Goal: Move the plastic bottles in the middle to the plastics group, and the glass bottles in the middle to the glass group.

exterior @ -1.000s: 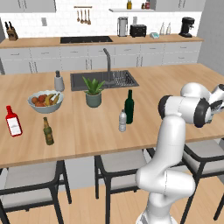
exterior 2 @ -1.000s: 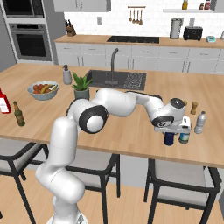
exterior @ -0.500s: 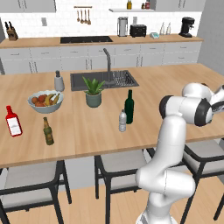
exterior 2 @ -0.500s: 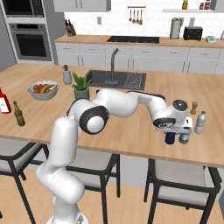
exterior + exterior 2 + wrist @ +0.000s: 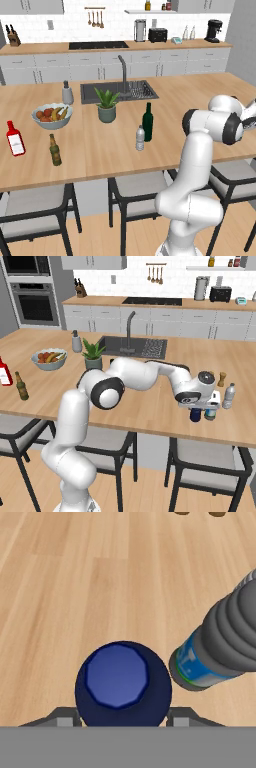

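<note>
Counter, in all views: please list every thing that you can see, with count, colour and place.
dark blue bottle: one, between the fingers
water bottle: one, clear, blue label, beside it
wooden shakers: two, brown, behind
wine bottle: one, dark green, middle
white-capped bottle: one, greyish, beside it
red bottle: one, left end
olive-brown bottle: one, nearby
fruit bowl: one, grey
plant: one, green
gripper: one, gripping the dark blue bottle
</note>
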